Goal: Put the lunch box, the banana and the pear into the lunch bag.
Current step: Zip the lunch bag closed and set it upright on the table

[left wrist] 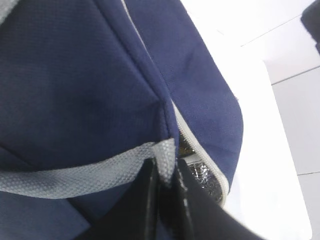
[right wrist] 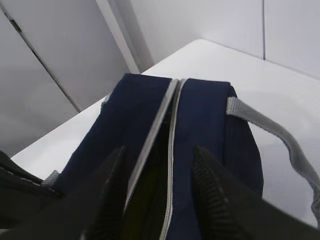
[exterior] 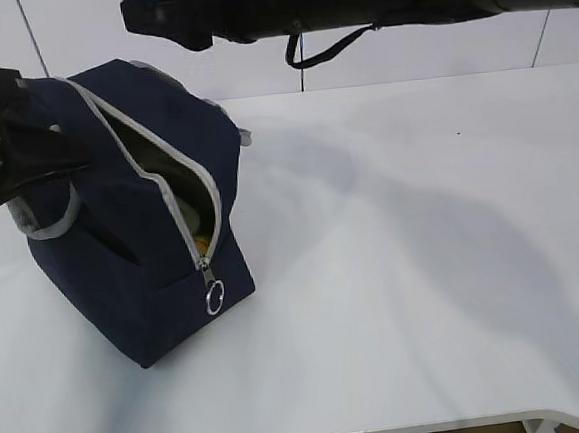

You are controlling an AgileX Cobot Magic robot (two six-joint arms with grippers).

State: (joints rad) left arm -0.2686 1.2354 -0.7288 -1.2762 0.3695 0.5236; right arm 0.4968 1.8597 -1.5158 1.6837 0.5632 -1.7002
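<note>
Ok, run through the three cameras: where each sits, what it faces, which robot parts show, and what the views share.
Exterior: slanted down from the table's front at the boxy navy-blue fabric lunch bag; both black arms show.
Left wrist: pressed against the bag; left hand shut on its grey strap.
Right wrist: above the bag, looking along the partly open grey zipper; right hand open, empty.
Shared: bag and zipper appear in all three.

Bright, even light from above — the white surface (exterior: 424, 266) is almost overexposed, with glare at the far side. Soft wide arm shadows lie on it. In both wrist views the dark jaws are blurred — the fabric beyond them looks sharper.
</note>
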